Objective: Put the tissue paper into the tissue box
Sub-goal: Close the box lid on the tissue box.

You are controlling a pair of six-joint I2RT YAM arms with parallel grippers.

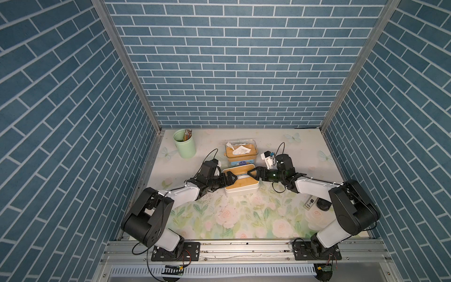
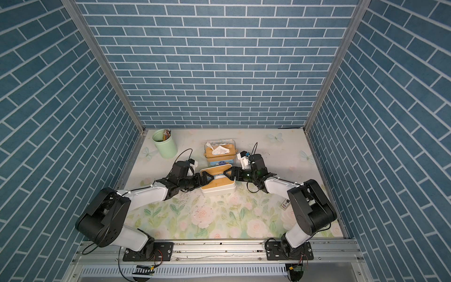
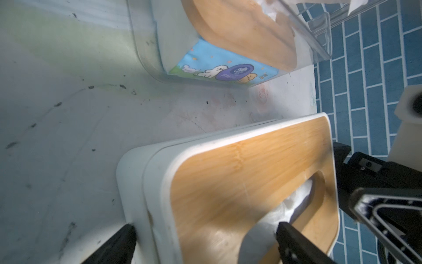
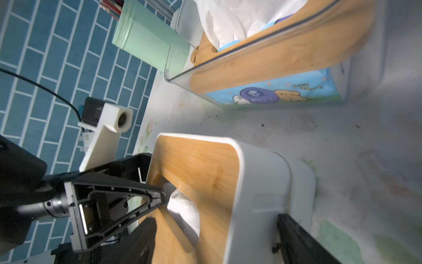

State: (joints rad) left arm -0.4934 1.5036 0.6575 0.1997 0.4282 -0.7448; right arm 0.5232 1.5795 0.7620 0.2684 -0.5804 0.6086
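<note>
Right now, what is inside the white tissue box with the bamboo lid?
White tissue paper pokes up through the bamboo lid. The lid and the walls of the white tissue box hide the rest.

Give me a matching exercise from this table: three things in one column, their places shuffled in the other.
Things:
1. green cup
2. clear box
3. white box

Places:
A. between the left gripper and the right gripper
B. back left, holding pencils
C. behind the white box, tissue poking out

Pairs: 1-B, 2-C, 3-A
</note>
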